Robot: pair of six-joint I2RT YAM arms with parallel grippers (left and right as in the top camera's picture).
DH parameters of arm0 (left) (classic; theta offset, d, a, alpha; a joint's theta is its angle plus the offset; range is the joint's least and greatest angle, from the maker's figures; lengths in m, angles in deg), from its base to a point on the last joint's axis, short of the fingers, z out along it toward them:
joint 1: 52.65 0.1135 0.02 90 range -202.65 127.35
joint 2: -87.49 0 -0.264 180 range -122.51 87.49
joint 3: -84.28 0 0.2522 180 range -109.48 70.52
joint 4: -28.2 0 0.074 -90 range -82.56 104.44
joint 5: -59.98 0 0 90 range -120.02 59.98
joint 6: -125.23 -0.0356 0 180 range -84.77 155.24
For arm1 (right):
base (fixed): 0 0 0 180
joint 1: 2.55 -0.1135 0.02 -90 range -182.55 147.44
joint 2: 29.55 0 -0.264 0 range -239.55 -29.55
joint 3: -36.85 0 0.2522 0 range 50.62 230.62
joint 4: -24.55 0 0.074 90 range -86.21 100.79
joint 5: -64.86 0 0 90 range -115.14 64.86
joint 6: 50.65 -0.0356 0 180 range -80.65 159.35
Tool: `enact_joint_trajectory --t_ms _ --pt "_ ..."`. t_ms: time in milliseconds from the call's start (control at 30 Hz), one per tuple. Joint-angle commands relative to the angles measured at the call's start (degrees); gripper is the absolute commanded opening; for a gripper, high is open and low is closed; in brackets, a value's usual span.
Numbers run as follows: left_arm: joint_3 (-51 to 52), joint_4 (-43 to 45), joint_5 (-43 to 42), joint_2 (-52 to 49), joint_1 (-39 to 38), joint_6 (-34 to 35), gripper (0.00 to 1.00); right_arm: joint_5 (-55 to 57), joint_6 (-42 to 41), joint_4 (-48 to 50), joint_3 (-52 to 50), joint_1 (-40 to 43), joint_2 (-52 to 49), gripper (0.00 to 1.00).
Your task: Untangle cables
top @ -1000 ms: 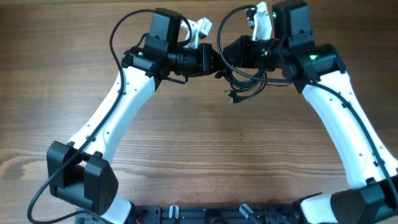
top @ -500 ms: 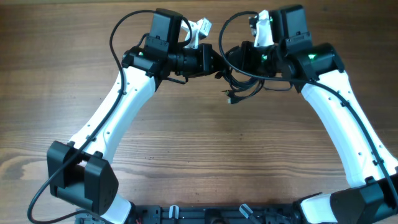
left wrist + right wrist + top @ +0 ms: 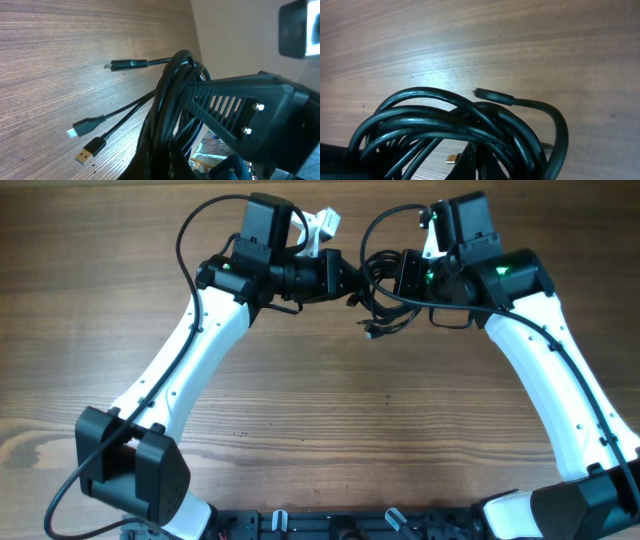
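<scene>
The cables [image 3: 379, 264] hang as one black knotted bundle between my two grippers, well above the far middle of the table. My left gripper [image 3: 352, 281] is shut on the bundle's left side and my right gripper [image 3: 398, 276] on its right side. Loose plug ends [image 3: 372, 332] dangle below toward the wood. In the left wrist view the coil [image 3: 172, 95] rises from my left gripper [image 3: 160, 167], with a black plug [image 3: 127, 64] and a USB plug [image 3: 89, 150] lying past it. In the right wrist view looped cords [image 3: 445, 122] cover my right gripper [image 3: 479, 162].
The wooden table [image 3: 330, 430] stretches toward the near side. Both white arms [image 3: 190, 360] [image 3: 560, 370] reach in from the near corners, each with its own thick black wire. The right gripper's black housing [image 3: 240, 110] fills the left wrist view's right side.
My right gripper has shifted right, away from the left gripper, and turned at the wrist. The bundle between them shows more openly. The left arm has stayed still.
</scene>
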Motion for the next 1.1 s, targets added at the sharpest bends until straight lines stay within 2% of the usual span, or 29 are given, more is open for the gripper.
enact_joint_trajectory --t_ms 0,67,133,267,333,500,633,800,900,1067 --pt "-0.79 0.07 -2.86 0.92 0.33 -5.49 0.04 -3.54 4.72 1.36 2.12 0.44 1.86 0.04" --pt "-0.79 0.04 -2.89 0.92 0.33 -7.56 0.04 -3.56 4.2 0.98 3.08 0.98 4.28 0.05" --pt "-0.79 -0.22 -2.89 0.92 0.33 -10.8 0.04 -3.48 1.62 0.87 3.28 2.43 7.65 0.13" --pt "-0.79 -0.5 -2.91 0.92 0.33 -17.97 0.04 -3.54 1.62 -0.76 3.26 5.44 11.21 0.28" --pt "-0.79 0.07 -2.97 0.92 0.33 -19.71 0.04 -3.74 3.21 -1.86 3.23 6.08 11.19 0.32" --pt "-0.79 2.14 -4.94 0.92 0.33 -27.08 0.04 -9.99 15.61 -2.4 3.23 6.14 11.06 0.46" --pt "-0.79 5.16 -5.14 0.96 0.33 -31.06 0.04 -11.1 23.17 -2.73 3.23 6.14 11.06 0.53" --pt "-0.79 6.99 -5.92 2.12 0.33 -40.81 0.04 -12.22 30.23 -4.07 3.23 6.14 11.06 0.58" --pt "-0.79 7.5 -5.92 2.51 0.33 -42.36 0.04 -11.82 29.66 -3.87 3.23 6.32 10.93 0.58" --pt "-0.79 12.96 -5.9 2.51 0.33 -42.29 0.04 -5.88 15.82 -4.0 3.13 8.04 9.05 0.57"
